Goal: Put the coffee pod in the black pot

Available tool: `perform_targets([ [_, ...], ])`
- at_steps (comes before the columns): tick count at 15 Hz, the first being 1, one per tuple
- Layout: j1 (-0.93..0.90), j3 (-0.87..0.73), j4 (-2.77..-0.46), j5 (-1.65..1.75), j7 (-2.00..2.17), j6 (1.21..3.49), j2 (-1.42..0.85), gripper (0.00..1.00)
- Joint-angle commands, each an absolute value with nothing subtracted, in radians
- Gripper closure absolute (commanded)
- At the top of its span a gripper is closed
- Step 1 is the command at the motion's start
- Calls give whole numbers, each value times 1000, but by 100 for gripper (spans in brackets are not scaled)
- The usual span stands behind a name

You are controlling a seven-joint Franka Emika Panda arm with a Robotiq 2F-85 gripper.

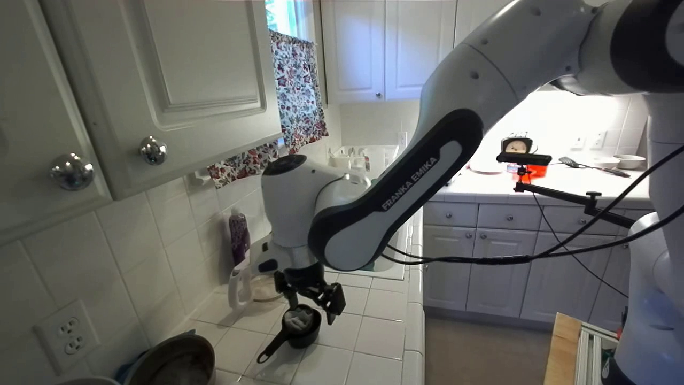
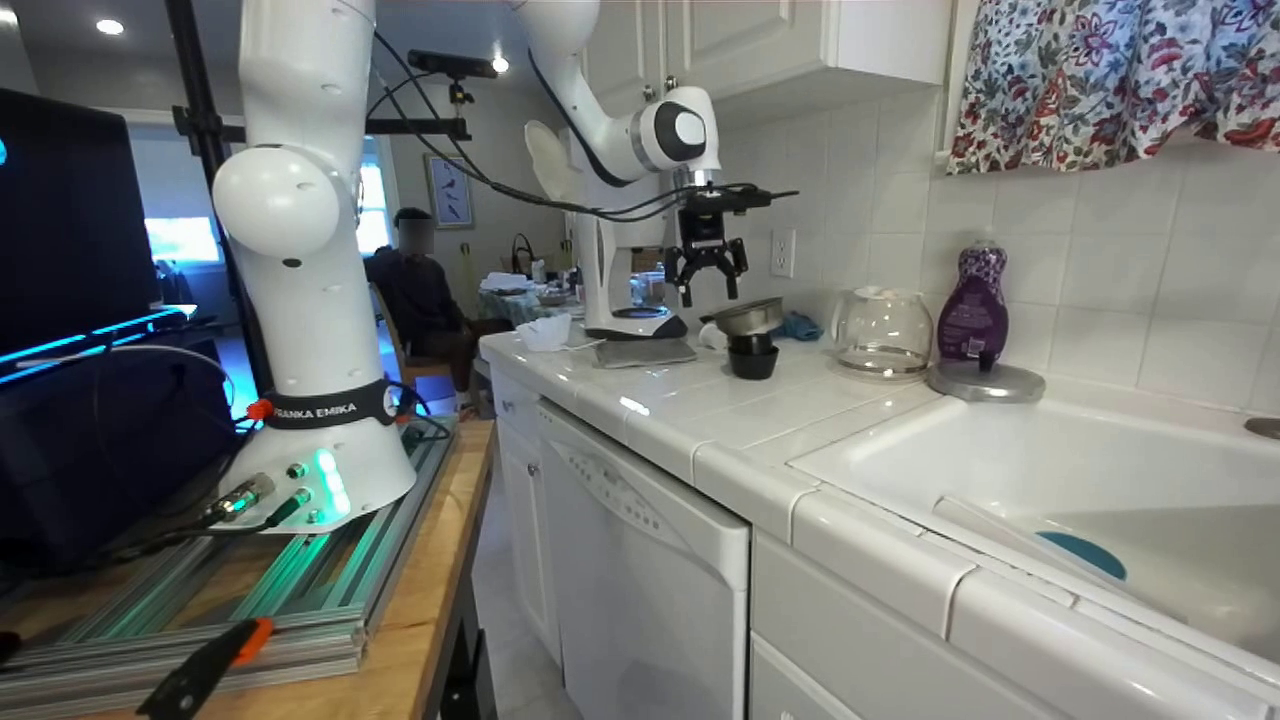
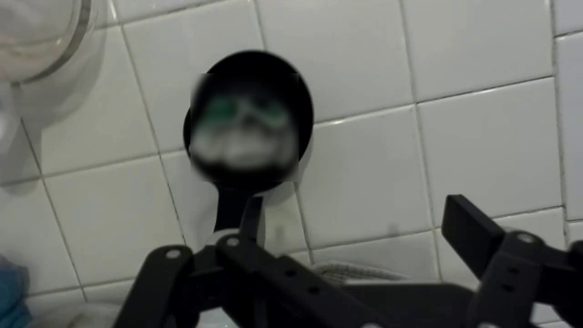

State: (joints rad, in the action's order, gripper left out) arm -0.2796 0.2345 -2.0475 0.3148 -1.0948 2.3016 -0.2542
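The small black pot (image 1: 307, 338) stands upright on the white tiled counter, its handle pointing toward the wider pan. It also shows in an exterior view (image 2: 752, 363) and in the wrist view (image 3: 303, 105). Pale, lumpy contents (image 1: 298, 319) lie inside it; in the wrist view they are blurred, white with green patches (image 3: 246, 141). I cannot tell whether the coffee pod is among them, and no pod shows elsewhere. My gripper (image 1: 311, 309) is open and empty above the counter beside the pot. It also shows in an exterior view (image 2: 709, 296) and the wrist view (image 3: 357, 205).
A wider dark pan (image 1: 173, 363) stands near the wall. A glass carafe (image 2: 882, 335), a purple bottle (image 2: 973, 305) and a metal lid (image 2: 986, 383) stand between pot and sink (image 2: 1130, 470). A grey cloth (image 2: 645, 353) and a white coffee maker (image 2: 610, 270) are farther along.
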Motion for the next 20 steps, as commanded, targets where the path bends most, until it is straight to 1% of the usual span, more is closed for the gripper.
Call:
perform_targets([
  [1, -277, 259, -2006, 340, -1110, 2296, -295, 0],
  [3, -291, 267, -1948, 359, -1131, 2297, -359, 0],
  [7, -290, 265, -1921, 361, -1151, 2295, -382, 0],
  [11, -321, 256, -1820, 412, -1159, 2280, -483, 0],
  [16, -395, 247, -1640, 517, -1197, 2266, -644, 0],
  [20, -470, 244, -1536, 540, -1167, 2263, -724, 0],
])
